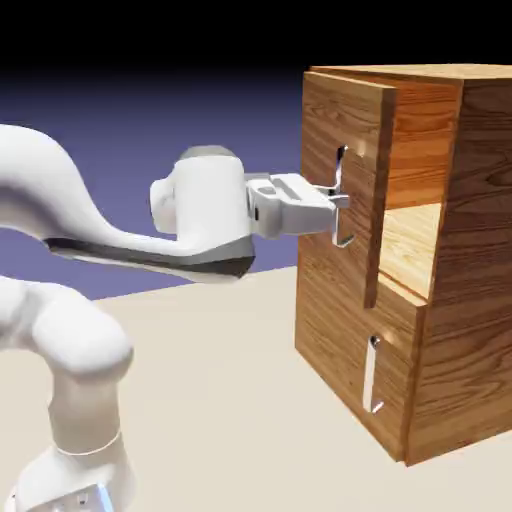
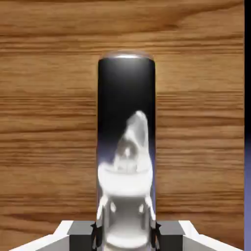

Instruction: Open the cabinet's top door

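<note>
Gripping shiny cyl. handle [image 2: 126,147], claw [image 1: 340,207]; grained wood top door [image 1: 350,130] ajar.

I can read no text, label, brand, number or sign anywhere in either view. The cabinet [image 1: 420,250] shows only bare wood grain on its faces, and its top door [image 1: 345,180] carries nothing but a plain silver handle [image 2: 126,147] with no marking on it. From my station, the white arm beside the cabinet looks equally blank.
</note>
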`<state>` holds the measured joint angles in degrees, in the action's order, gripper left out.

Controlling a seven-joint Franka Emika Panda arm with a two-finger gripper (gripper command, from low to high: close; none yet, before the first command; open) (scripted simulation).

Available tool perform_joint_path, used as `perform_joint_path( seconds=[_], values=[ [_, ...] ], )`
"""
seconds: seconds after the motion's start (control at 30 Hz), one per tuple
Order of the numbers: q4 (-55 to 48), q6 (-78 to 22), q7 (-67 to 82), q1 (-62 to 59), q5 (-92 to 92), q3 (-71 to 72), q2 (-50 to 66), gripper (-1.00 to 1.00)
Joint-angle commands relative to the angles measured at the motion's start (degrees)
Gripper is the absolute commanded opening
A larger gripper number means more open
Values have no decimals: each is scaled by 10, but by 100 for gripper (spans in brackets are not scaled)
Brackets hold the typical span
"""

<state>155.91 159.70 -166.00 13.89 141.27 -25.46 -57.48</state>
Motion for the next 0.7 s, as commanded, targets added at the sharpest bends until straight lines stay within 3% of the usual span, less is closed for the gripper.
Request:
perform_joint_path(
  seconds=[0.0, 0.37, 0.67],
  values=[
    [9, 0, 0, -21, -18, 20, -7, -100],
    [113, -2, 131, -175, -291, 198, -136, -100],
    [173, -60, 274, -180, -515, 290, -242, -100]
  ],
)
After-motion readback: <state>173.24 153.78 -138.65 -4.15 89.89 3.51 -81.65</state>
